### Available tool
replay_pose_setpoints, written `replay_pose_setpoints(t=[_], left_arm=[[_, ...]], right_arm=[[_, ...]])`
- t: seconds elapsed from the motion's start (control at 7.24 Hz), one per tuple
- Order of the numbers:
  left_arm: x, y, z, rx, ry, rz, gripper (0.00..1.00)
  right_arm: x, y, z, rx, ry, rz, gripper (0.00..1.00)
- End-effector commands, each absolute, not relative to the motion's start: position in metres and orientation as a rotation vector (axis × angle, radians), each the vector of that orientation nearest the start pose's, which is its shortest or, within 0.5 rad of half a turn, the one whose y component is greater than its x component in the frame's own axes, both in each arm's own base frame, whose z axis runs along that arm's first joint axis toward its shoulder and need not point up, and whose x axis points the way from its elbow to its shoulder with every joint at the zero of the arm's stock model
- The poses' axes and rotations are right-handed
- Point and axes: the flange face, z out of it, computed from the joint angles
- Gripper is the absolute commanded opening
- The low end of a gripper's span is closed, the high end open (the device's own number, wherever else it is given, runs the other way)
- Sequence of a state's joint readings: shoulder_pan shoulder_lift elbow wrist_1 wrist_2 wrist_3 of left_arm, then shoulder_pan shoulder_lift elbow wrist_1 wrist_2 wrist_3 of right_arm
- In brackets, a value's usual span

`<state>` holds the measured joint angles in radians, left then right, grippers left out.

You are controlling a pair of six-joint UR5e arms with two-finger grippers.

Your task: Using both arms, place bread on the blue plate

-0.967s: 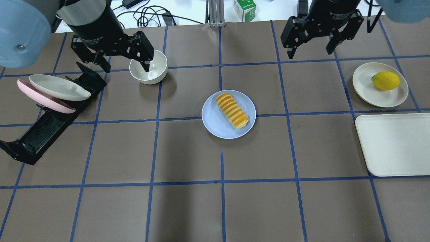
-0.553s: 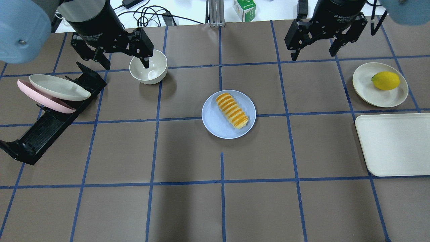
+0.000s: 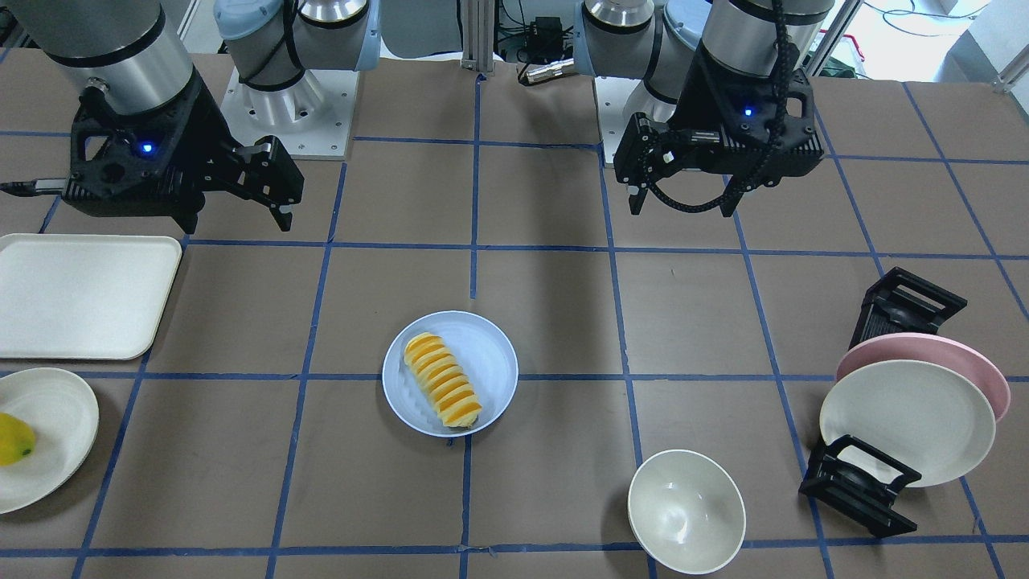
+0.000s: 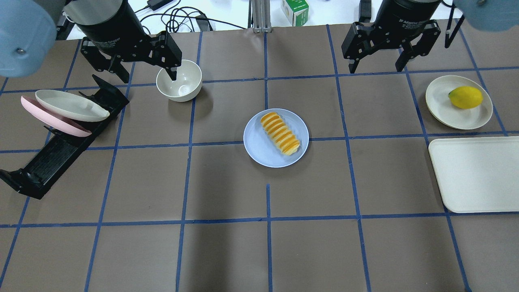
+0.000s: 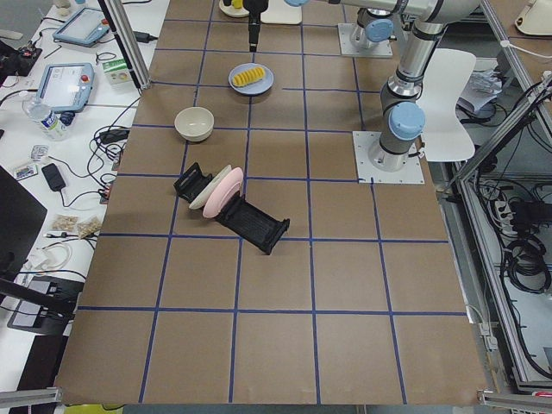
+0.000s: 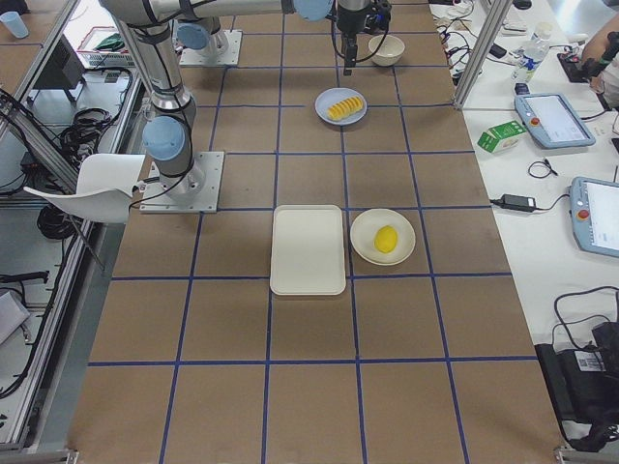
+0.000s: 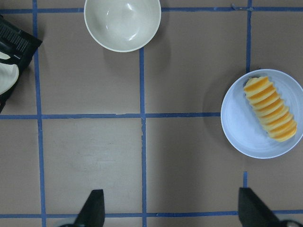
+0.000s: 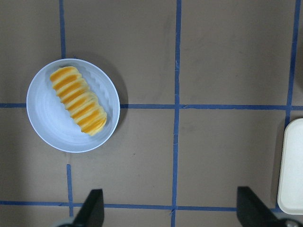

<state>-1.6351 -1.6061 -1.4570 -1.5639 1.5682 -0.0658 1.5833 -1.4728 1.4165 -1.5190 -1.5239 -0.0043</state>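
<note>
The bread (image 4: 280, 133) lies on the blue plate (image 4: 259, 148) at the table's middle, slanted across the plate's right half. Both also show in the front view, bread (image 3: 442, 379) on plate (image 3: 492, 354), and in the wrist views, bread (image 7: 271, 109) and bread (image 8: 79, 100). My left gripper (image 4: 148, 76) is open and empty, high up on my side of the white bowl, well left of the plate. My right gripper (image 4: 376, 69) is open and empty, high over the far right of the table. Neither touches the bread.
A white bowl (image 4: 179, 81) sits beyond my left gripper. A black dish rack (image 4: 61, 150) at the left holds a pink plate (image 4: 48, 119) and a cream plate (image 4: 71, 106). A lemon (image 4: 465, 97) lies on a cream plate (image 4: 442, 103). A white tray (image 4: 476, 174) is at the right.
Both grippers have barely moved, still open. The bread and the blue plate have not moved.
</note>
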Motion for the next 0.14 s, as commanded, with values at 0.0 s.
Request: replay_pose_setpoints(t=[0.0], left_arm=[[-0.166,-0.502,0.5264,0.0,3.144,-0.13,1.0]], right_arm=[[0.1446,-0.5314,0.5066,-0.024,3.094,-0.002,1.0]])
